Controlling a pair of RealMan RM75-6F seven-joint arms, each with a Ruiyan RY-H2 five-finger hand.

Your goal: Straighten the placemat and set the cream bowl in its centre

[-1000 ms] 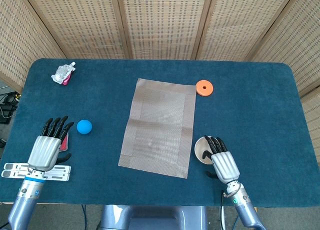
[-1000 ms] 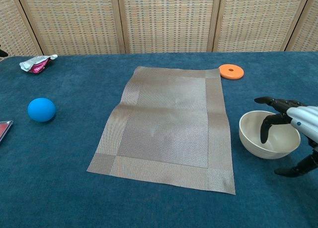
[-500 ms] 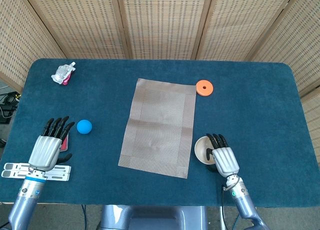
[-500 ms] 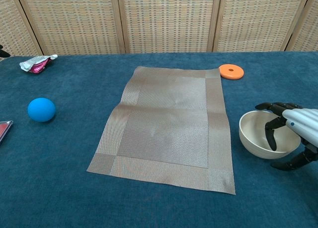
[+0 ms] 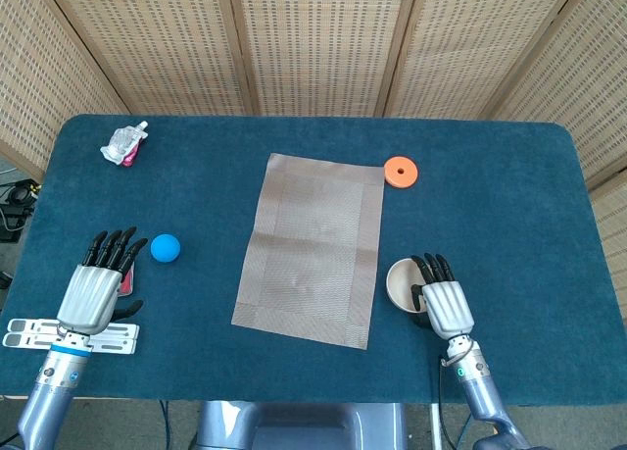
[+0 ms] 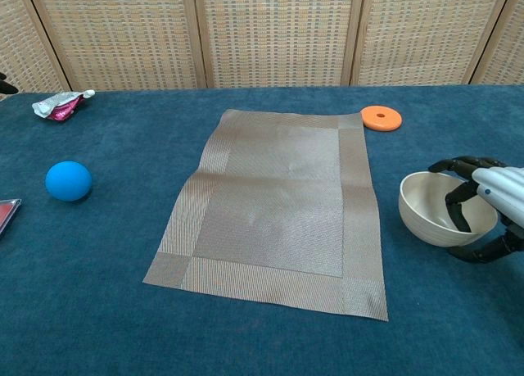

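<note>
Shifted slightly rightward and tipped on the table since the preceding frames: cream bowl [image 6: 446,219], now grasped by right hand [image 5: 446,305], fingers [image 6: 455,206] curled over the near rim into the hollow, thumb beneath the outer wall. Bowl tilted, lying just right of the placemat's right edge, apart from the mat edge. Left hand [image 5: 93,291] unchanged at the table's near left, released, fingers extended and spread, holding nothing, above a white slotted bracket [image 5: 69,334]; a small red object partly hidden under the fingers, seen in the chest view as a red-edged corner at the frame's left margin. Blue ball [image 5: 165,247] just beyond the left fingertips, apart from them. Woven grey-brown placemat [image 5: 313,246] at the table's middle, skewed a little, left edge rippled in the chest view. Orange disc [image 5: 400,170] just off the mat's far right corner. Crumpled foil pouch [image 5: 125,142] at the far left of the blue-covered table [image 5: 509,195]. Wicker screen panels [image 5: 313,38] behind.
</note>
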